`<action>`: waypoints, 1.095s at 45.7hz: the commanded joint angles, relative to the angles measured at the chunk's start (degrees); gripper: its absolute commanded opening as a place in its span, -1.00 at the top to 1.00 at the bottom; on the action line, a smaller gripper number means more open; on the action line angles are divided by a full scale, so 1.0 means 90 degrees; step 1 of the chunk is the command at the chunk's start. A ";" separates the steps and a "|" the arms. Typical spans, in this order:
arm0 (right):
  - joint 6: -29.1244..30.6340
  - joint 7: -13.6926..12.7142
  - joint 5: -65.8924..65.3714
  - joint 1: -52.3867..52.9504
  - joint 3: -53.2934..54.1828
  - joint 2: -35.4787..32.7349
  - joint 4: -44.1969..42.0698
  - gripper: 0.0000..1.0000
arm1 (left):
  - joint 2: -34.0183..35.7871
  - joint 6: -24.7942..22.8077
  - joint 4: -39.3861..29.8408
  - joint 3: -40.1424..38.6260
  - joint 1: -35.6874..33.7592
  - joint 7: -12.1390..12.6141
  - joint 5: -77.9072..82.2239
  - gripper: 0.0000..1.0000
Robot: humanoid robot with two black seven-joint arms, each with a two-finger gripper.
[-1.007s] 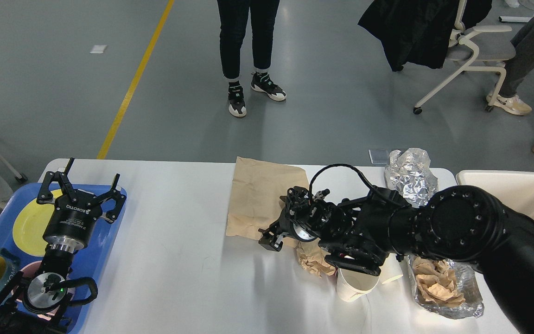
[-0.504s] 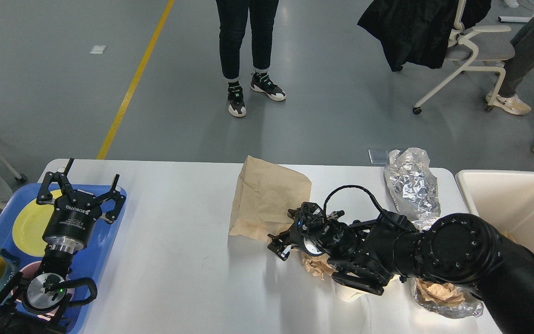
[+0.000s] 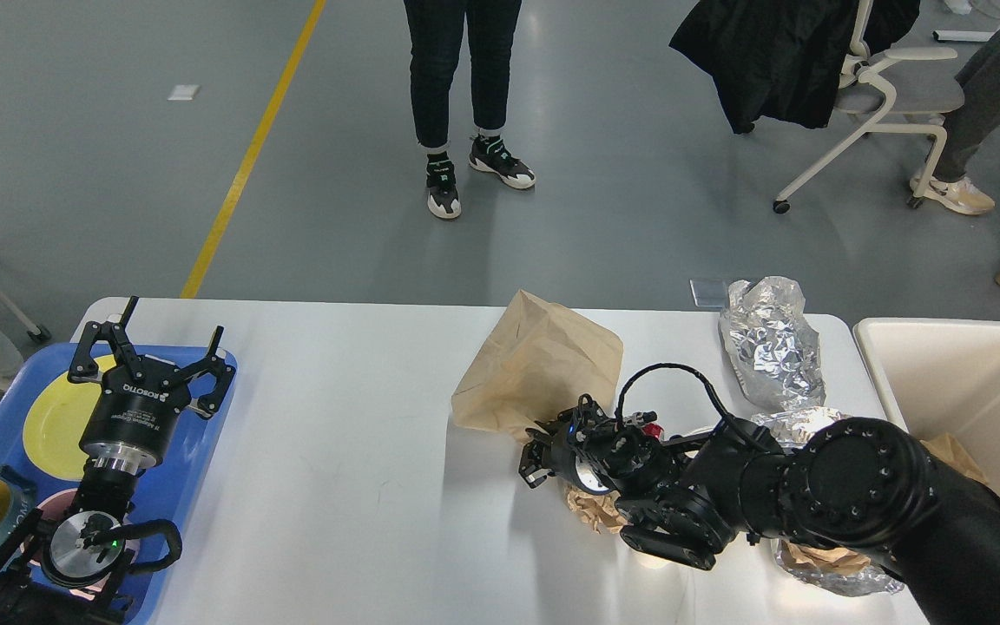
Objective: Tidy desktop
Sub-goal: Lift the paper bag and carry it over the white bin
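right claw (image 3: 537, 458) on paper bag (image 3: 543, 371)

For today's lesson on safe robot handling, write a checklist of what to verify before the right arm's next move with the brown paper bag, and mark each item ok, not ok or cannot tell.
1. Right hand has firm hold of the brown paper bag: ok; the hand is closed on the bag's near corner.
2. Bag off the desktop: not ok; it looks partly raised, its left edge low.
3. Cream bin open to receive it: ok.
4. Way to the bin free: not ok; crumpled foil lies between.
5. Left hand out of the way: ok; open above the blue tray.
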 commanded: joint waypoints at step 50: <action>0.6150 0.0197 0.7136 0.7374 -0.3415 -0.2351 0.3244 1.00 | 0.0000 0.0000 0.0001 0.0000 0.0000 0.0010 0.0000 -0.93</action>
